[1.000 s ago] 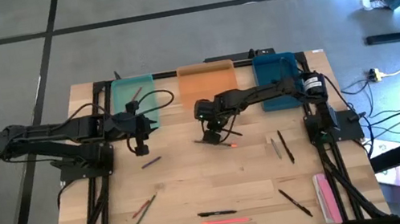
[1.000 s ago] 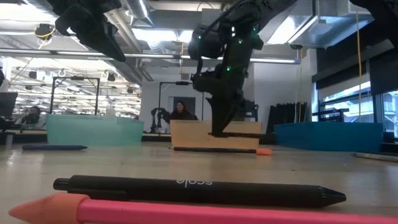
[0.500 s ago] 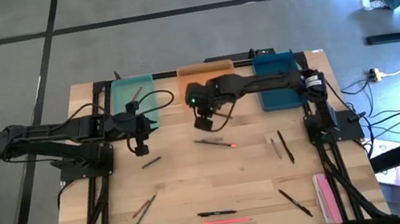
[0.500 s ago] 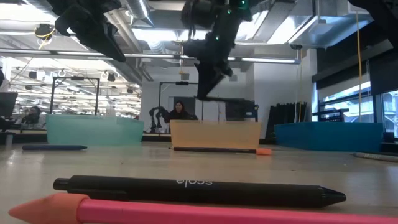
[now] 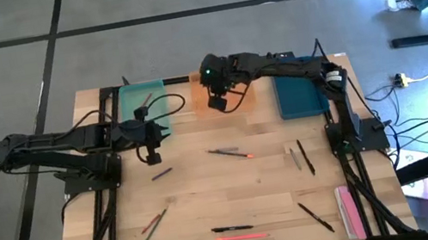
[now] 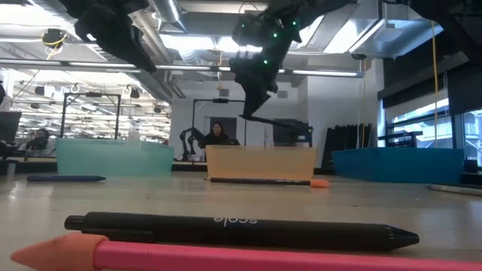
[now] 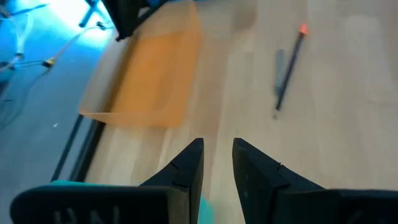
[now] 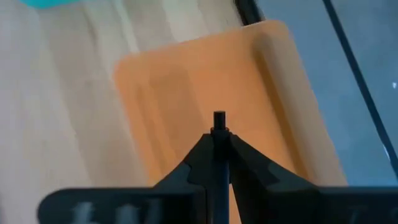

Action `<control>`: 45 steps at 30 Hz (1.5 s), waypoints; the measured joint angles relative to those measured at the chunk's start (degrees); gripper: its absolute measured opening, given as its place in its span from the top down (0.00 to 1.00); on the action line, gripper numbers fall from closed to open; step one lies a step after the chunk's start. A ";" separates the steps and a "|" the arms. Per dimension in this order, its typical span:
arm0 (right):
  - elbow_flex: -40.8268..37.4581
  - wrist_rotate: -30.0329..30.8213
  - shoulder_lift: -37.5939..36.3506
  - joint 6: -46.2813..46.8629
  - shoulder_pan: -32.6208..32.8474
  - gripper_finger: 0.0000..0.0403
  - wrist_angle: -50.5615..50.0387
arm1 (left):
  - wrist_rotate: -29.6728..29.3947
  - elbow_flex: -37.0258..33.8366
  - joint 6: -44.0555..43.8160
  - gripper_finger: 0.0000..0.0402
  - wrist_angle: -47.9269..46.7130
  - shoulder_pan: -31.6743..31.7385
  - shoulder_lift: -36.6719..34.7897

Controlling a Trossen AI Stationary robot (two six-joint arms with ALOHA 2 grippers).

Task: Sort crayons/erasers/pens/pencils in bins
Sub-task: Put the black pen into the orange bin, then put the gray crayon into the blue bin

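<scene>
Over orange bin (image 8: 249, 81): right gripper (image 8: 219, 144) pinching black pen (image 8: 219, 134)

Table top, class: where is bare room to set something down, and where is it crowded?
Bare wood lies between the centre pencil and the front black pen, and beside the teal bin at the left edge. The right side is crowded with pens and the pink strip.
</scene>
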 joint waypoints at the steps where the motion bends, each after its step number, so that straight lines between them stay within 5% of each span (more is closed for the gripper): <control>1: -0.16 -0.65 0.03 -0.54 -0.77 0.89 0.38 | -1.10 0.00 -0.04 0.81 0.59 0.01 0.00; 13: -0.26 -7.25 6.50 -4.64 -4.69 0.89 3.28 | -4.81 0.00 -0.12 0.81 2.21 0.02 0.00; 37: -0.26 -7.14 8.48 -3.96 -5.83 0.79 3.88 | -4.80 0.00 -0.12 0.81 1.88 1.90 0.00; 45: 5.67 -6.74 7.48 0.06 -5.58 0.79 -12.14 | -4.79 0.00 -0.12 0.81 1.68 1.90 0.00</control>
